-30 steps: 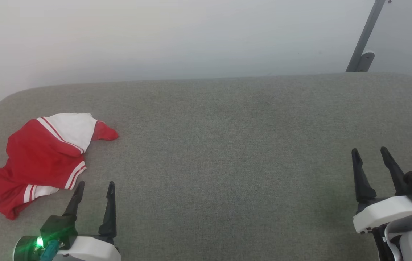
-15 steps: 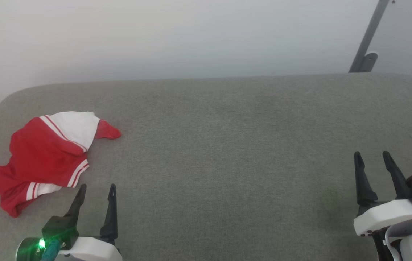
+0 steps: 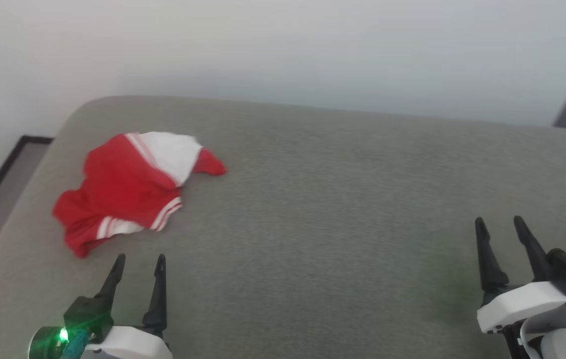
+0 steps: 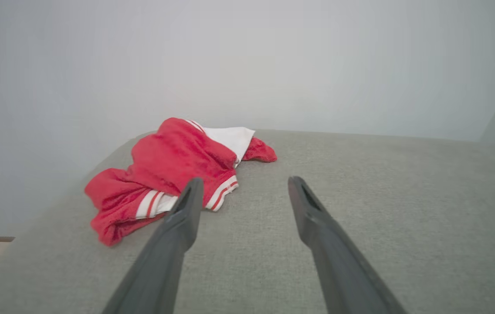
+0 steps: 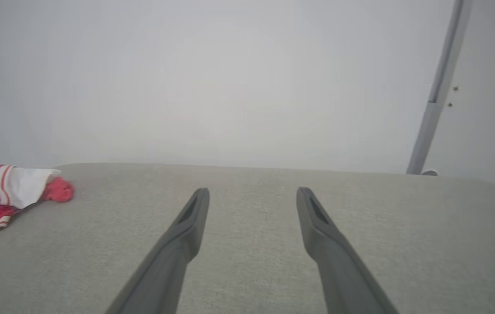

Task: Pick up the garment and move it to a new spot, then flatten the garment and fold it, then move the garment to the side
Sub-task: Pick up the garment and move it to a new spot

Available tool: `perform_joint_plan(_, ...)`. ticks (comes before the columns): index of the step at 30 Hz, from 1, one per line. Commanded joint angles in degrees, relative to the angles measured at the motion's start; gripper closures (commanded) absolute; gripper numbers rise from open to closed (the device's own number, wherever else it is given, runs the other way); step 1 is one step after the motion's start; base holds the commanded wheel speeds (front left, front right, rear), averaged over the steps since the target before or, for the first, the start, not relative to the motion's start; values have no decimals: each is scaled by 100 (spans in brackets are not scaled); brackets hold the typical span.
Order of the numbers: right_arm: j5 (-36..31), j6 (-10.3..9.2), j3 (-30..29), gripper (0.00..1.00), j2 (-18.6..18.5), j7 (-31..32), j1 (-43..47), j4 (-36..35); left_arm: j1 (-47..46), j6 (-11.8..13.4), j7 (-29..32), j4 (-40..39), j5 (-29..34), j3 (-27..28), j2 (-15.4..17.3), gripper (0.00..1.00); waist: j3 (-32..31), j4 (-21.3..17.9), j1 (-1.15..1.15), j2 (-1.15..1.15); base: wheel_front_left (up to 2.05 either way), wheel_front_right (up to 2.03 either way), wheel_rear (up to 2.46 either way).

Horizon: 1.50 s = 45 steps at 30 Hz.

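The shirt (image 3: 128,184) lies crumpled near the far left corner of the table (image 3: 343,209), just ahead of the left gripper (image 3: 141,258) — fingers spread, empty. The right gripper (image 3: 498,221), likewise spread and empty, sits well apart. A shallow pinch may catch one layer and drag the shirt off the edge.

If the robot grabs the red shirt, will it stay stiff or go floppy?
Probably floppy: the garment lies crumpled in soft folds, so it would likely droop from wherever it is pinched. It looks thin, so probably light. Pushed on the textured grey surface, it would likely bunch up, not slide.
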Motion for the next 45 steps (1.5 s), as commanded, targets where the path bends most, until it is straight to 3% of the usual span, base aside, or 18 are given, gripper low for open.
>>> perform_joint_plan(1, 19, -2, 25, 0, 12, -32, 0, 21, 65, -16, -29, -15, -3, 25, -5, 0, -28, 402, 0, 0, 0, 0, 0)
perform_joint_plan(14, 60, -2, 478, 0, 145, -32, 36, 163, 255, -21, -30, -24, -42, 51, -19, 0, -165, 1786, 0, 0, 0, 0, 0)
perform_joint_plan(19, 89, -3, 966, 0, 148, -32, -296, 291, 412, 119, -30, -291, -178, 244, -32, 0, -29, 1923, 0, 0, 0, 0, 0)
perform_joint_plan(27, 253, -3, 1653, 0, 145, -31, -788, 577, 690, 473, -30, -638, -600, 178, -31, 0, 108, 1998, 0, 0, 0, 0, 0)
perform_joint_plan(31, 311, -3, 1758, 0, 100, -31, -898, 616, 716, 529, -30, -712, -669, 112, -31, 0, 151, 1990, 0, 0, 0, 0, 0)
perform_joint_plan(39, 241, -4, 1296, 0, 18, -30, -553, 442, 34, 151, -30, -263, -268, -146, -2, 0, 193, 1837, 0, 0, 0, 0, 0)
perform_joint_plan(45, 121, -5, 1205, 0, -61, -25, -688, 247, -1191, -5, -30, 454, -504, -105, 146, 0, 771, 1066, 0, 0, 0, 0, 0)
